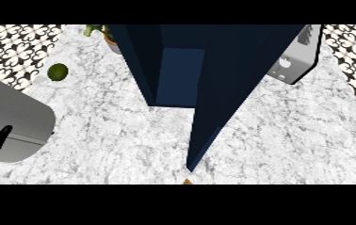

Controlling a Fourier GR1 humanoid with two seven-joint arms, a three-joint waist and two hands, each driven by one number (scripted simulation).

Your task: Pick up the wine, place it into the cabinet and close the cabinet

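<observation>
Although the task begins with the wine, you see no bottle anywhere on the counter (125, 139), and neither hand shows, so you cannot tell what the fingers are doing. Just in front of the cabinet (230, 64), at the lower edge, a tiny brown tip (188, 182) pokes in; what it is you cannot tell. The cabinet's door (208, 139) stands open toward you. Its inside looks dark, nothing visible in it. Judging from this, picking up may be done or pending; next you need the bottle located. Left of the cabinet sit a grey appliance (21, 130), a lime (58, 71) and a potted plant (104, 33); right of it, a silver appliance (295, 61).

dark blue cabinet (230, 64), door (208, 125) open
</observation>
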